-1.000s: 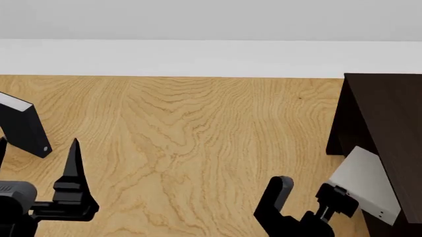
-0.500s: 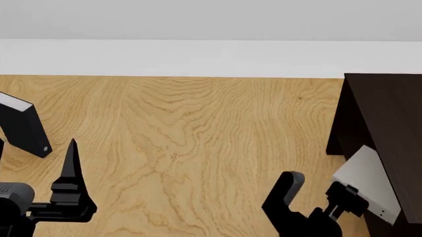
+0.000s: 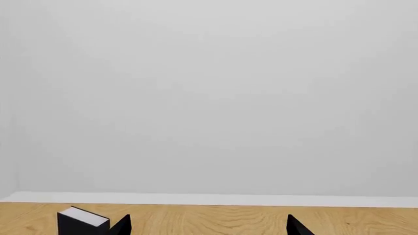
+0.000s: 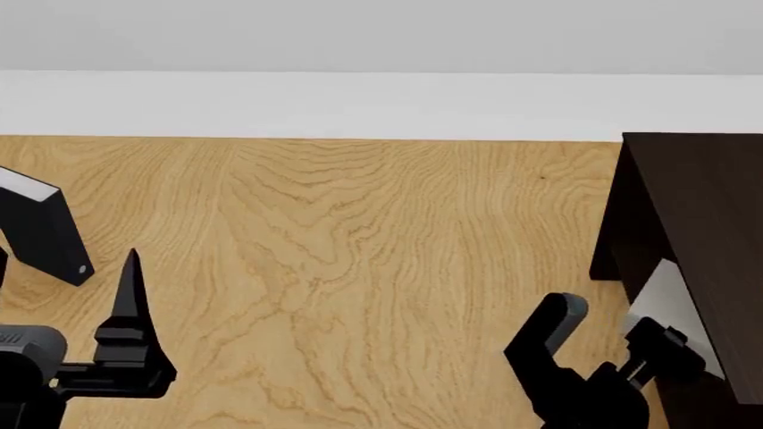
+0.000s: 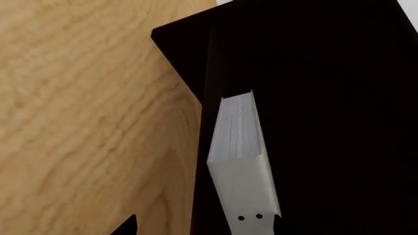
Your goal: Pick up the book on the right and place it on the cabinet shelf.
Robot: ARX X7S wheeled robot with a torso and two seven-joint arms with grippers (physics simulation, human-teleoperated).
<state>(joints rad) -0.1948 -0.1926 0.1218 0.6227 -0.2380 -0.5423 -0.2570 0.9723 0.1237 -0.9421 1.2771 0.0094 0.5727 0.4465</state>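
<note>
The light grey book point(image 4: 674, 304) with white page edges stands tilted at the open side of the very dark cabinet point(image 4: 703, 197), partly hidden under its top board. In the right wrist view the book point(image 5: 243, 166) shows two dark dots low on its spine, with the cabinet point(image 5: 326, 73) dark around it. My right gripper point(image 4: 614, 329) is open. The book is close by its right finger, and a wide gap separates it from the left finger point(image 5: 127, 226). I cannot tell whether the finger touches the book. The shelf boards are lost in the dark.
My left gripper point(image 4: 66, 261) is open and empty at the lower left, also in the left wrist view point(image 3: 209, 227). A black book point(image 4: 42, 232) with white pages stands beside it point(image 3: 78, 223). Wood-grain surface point(image 4: 357, 250) spreads between; a white wall point(image 4: 381, 103) stands behind.
My right gripper has moved right toward the cabinet, jaws still wide. The grey book has moved right with it, further under the cabinet top. The left arm has barely moved.
</note>
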